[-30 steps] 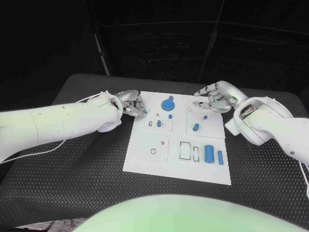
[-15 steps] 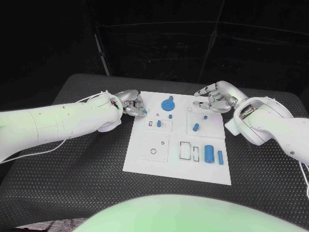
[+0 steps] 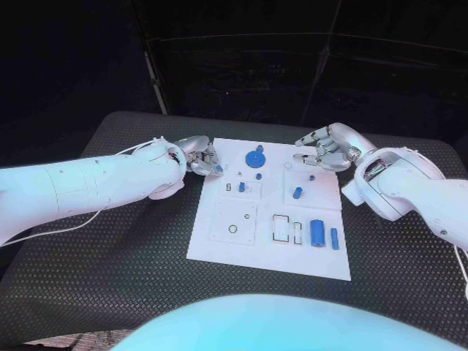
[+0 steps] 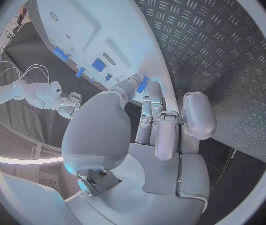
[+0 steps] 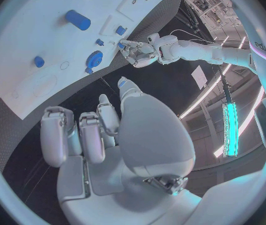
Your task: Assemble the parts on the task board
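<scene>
Head view, task board (image 3: 219, 245) bearing blue parts (image 3: 316, 232), hands alongside

both arms are smooth, glossy white shells, thick and rounded, swelling into a bulbous cuff at each wrist. a thin pale cable runs loose along the left arm's underside toward 7 o'clock, and another hangs by the right arm near 4 o'clock. the left hand (image 3: 200, 159) and the right hand (image 3: 327, 148) are silver metal, with segmented fingers (image 4: 160, 130) capped by rounded pale pads, a broad smooth palm, and a small dark bracket at the base.
</scene>
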### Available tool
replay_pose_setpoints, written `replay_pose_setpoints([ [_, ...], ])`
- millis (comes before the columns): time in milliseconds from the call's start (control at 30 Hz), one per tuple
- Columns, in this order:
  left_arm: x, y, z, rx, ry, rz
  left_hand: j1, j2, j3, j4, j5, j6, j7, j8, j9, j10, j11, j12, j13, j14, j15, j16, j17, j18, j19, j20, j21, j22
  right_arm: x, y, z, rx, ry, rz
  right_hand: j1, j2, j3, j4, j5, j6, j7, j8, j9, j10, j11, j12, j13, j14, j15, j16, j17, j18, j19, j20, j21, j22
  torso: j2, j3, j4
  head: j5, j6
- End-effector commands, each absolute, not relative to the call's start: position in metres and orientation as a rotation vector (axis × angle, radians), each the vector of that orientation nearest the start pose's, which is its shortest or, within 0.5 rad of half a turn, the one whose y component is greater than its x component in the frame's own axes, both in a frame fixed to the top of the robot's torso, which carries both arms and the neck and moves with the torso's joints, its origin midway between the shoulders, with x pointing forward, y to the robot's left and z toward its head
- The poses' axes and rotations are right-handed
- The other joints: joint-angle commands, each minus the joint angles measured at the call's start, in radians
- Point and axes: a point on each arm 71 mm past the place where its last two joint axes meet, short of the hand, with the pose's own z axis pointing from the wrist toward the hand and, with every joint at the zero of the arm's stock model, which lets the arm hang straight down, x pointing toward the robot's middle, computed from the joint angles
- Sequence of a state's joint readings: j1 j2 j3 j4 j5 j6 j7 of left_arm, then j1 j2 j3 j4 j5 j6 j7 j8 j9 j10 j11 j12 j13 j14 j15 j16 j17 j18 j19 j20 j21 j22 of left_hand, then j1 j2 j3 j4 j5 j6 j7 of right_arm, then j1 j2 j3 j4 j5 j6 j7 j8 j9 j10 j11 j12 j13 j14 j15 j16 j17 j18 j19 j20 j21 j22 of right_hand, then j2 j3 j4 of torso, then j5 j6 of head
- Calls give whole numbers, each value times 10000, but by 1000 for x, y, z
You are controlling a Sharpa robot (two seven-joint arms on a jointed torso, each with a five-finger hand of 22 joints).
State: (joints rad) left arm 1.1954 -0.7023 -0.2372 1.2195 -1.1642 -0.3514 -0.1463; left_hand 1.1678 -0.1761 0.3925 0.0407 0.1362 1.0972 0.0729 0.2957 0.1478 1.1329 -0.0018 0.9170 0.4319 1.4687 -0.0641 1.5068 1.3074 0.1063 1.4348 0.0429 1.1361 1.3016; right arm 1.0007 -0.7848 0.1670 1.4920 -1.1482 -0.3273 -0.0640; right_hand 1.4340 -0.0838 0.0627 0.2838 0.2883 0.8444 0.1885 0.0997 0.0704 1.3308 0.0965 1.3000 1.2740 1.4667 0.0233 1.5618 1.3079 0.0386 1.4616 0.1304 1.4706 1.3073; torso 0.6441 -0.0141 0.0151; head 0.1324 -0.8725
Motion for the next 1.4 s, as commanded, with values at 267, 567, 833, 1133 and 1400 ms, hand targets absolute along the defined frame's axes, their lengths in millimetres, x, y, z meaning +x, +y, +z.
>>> replay_pose_setpoints([
  [267,509,237,-278,-1475,19304,-4436,-137,-36,-121,144,-9,66,-19,24,-24,55,-31,84,36,736,-50,73,1218,-162,72,-30,39,24,483,-186,-209,2749,17076,9220,-67,12,-66,11,22,-40,-6,41,0,-57,30,34,-11,954,-10,-68,2365,101,-16,-41,-59,262,0,3,-3,3,-1],
  [567,509,237,-278,-1467,19301,-4361,-166,-57,-194,201,-13,71,-18,26,-27,50,-31,116,48,736,-50,76,1222,-163,76,-32,44,34,483,-187,-209,2747,17081,9218,-72,9,-72,8,24,-49,-4,39,-2,-70,31,26,-22,951,-9,-74,2356,103,-21,-41,-64,252,-1,7,-2,-5,-1],
  [833,508,236,-278,-1463,19286,-4336,-263,-72,-417,394,-7,83,-20,33,-37,44,-30,200,77,739,-49,87,1239,-168,85,-30,56,59,483,-187,-209,2746,17088,9215,-72,9,-72,8,24,-49,-4,39,-2,-70,31,26,-22,951,-9,-74,2356,103,-21,-41,-64,252,2,-1,0,-3,-1],
  [1133,508,236,-277,-1485,19212,-4353,-328,-70,-990,748,3,98,-26,53,-51,22,-29,347,124,742,-49,103,1267,-173,98,-33,75,108,483,-187,-209,2750,17094,9202,-72,9,-72,8,24,-49,-4,39,-2,-70,31,26,-22,951,-9,-74,2356,103,-21,-41,-64,252,2,4,-3,4,-1],
  [1400,508,236,-277,-1534,19199,-4304,-276,-20,-1163,849,9,116,-34,71,-52,22,-35,402,141,747,-53,115,1292,-176,107,-35,89,130,483,-188,-209,2752,17097,9194,-72,9,-72,8,24,-49,-4,39,-2,-70,31,26,-22,951,-9,-74,2356,103,-21,-41,-64,252,0,5,-1,4,-1],
])
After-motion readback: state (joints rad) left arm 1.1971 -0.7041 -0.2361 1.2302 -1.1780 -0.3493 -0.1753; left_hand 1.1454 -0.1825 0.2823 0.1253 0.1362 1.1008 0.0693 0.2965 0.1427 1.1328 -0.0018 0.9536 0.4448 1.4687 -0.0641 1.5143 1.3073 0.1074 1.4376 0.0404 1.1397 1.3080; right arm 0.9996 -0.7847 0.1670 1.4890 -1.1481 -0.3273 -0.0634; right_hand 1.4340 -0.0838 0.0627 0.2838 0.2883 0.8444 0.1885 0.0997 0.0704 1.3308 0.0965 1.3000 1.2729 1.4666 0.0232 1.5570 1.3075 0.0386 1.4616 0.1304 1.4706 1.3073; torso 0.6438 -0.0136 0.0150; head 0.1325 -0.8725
